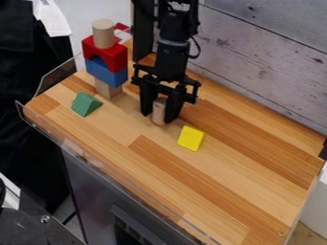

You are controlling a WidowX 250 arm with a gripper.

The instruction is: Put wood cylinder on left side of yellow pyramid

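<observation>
The gripper (159, 116) hangs down over the middle of the wooden tabletop, shut on the wood cylinder (159, 114). The cylinder is upright between the fingers, its lower end low at the table surface; whether it touches the wood I cannot tell. To the right of it and nearer the camera lies the yellow pyramid (191, 138), a short gap away from the gripper.
A tower stands at the back left: a pale wood block (107, 88), a blue block (106, 71), a red arch (105, 55) and another wood cylinder (103, 34) on top. A green block (85, 104) lies left. Clear guards line the left edges; a plank wall (268, 57) stands behind.
</observation>
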